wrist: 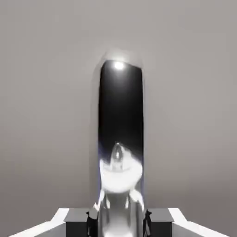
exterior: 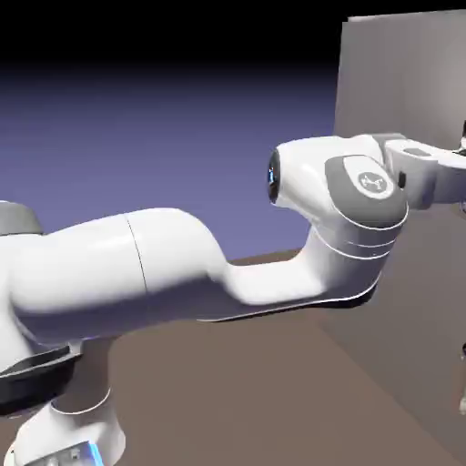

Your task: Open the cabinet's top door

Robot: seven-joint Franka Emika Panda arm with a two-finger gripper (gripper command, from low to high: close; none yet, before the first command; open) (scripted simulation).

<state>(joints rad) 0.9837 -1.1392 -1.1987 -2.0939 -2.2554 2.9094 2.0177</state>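
Note:
The cabinet (exterior: 400, 73) is a tall grey box at the exterior view's right. Its top door (wrist: 46, 92) fills the hand view as a flat grey panel. The door's shiny silver loop handle (wrist: 121, 139) stands upright in the middle of that view and runs down between my two grey fingertips (wrist: 76, 222). My gripper (wrist: 121, 223) is shut on the handle, with both tips pressed against its lower end. In the exterior view the white arm (exterior: 182, 264) reaches right to the cabinet's front, and the hand is cut off by the picture's right edge.
The brown table top (exterior: 227, 391) lies below the arm and runs up to the cabinet's foot. The arm's base (exterior: 55, 428) stands at the lower left. A small pale part (exterior: 462, 382) shows low at the right edge.

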